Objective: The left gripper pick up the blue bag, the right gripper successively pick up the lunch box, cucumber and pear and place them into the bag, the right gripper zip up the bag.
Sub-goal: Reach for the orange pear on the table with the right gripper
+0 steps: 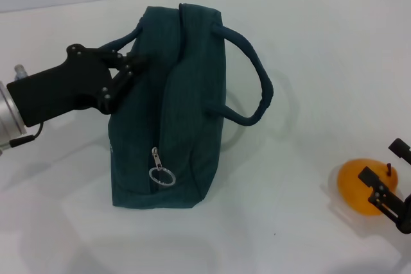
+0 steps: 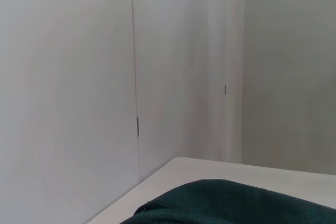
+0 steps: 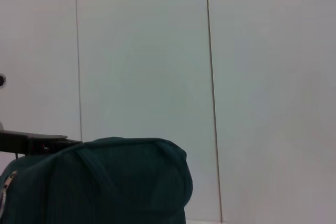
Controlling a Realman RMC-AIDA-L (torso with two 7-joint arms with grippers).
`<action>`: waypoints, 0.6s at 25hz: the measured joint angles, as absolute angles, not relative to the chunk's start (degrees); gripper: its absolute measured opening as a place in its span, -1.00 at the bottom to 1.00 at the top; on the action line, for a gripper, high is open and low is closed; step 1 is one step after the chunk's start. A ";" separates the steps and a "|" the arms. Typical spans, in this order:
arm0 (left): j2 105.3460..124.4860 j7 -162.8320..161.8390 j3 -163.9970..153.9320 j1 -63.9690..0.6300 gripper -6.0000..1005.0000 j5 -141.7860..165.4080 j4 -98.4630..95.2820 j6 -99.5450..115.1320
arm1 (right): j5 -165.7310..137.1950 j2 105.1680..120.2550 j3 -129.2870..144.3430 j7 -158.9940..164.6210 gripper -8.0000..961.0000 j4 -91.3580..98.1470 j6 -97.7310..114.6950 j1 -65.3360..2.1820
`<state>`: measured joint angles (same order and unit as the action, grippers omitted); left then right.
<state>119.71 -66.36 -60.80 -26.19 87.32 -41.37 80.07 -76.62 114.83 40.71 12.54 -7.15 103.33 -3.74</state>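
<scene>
Nearest me, at the right edge of the bench (image 1: 308,43), my right gripper (image 1: 387,192) hovers above the pear (image 1: 359,187), fingers spread. Further out, the blue bag (image 1: 176,113) stands on the bench, ring pull (image 1: 162,176) facing me. My left gripper (image 1: 128,68) is clenched on the fabric of its left side.

Blue bag (image 3: 105,182) before panelled wall (image 3: 157,51)

Blue bag (image 1: 173,107) blocks table (image 1: 302,43) centre; open surface between bag and pear (image 1: 361,186).
</scene>
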 joint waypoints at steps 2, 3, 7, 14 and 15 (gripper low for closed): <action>119.71 -66.36 -60.75 -26.47 -0.90 87.32 -41.31 80.02 | -76.63 114.85 40.54 12.51 0.44 -7.21 102.94 -3.83; 119.71 -66.35 -60.74 -26.59 -0.90 87.31 -41.25 80.00 | -76.66 114.85 40.55 12.49 0.44 -7.24 102.72 -3.93; 119.71 -66.28 -60.73 -27.32 -0.90 87.30 -40.61 79.84 | -76.76 114.86 40.74 12.45 0.42 -7.34 101.90 -4.11; 119.71 -65.99 -60.71 -27.42 -0.90 86.95 -40.59 79.34 | -76.77 114.90 40.67 12.22 0.26 -8.12 101.46 -4.17; 119.71 -65.92 -60.75 -27.45 -0.90 86.83 -40.59 79.26 | -76.78 114.92 40.73 12.02 0.24 -8.12 101.47 -4.17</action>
<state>119.71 -65.92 -60.75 -27.44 86.83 -40.59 79.26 -76.78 114.92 40.74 12.02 -8.12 101.47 -4.17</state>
